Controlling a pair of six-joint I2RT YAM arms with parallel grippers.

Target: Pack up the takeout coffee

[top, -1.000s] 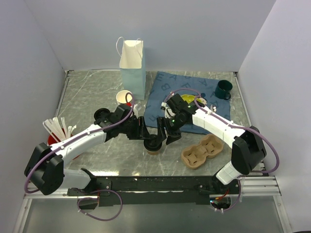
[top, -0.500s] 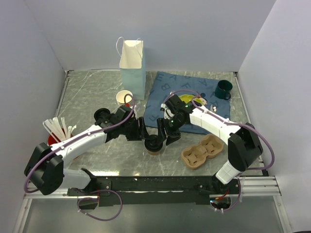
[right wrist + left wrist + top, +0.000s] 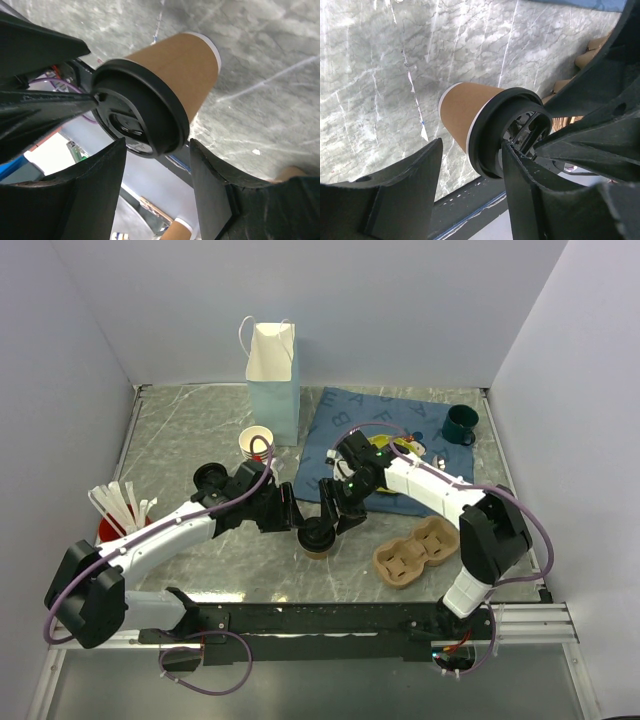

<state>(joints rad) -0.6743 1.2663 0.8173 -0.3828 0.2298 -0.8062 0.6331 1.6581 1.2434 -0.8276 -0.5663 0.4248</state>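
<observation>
Top external view: takeout coffee (image 3: 318, 539) stands on tabletop (image 3: 190, 440) between left hand (image 3: 292, 515), spread and unclamped, and right hand (image 3: 337, 518), grip undeterminable; judged light, crushable: grasp wall gently below lid (image 3: 135, 117)

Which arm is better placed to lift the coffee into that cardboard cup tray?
Right, probably: the left hand and right hand both straddle the coffee cup, but the cup tray lies on the robot's right.
</observation>
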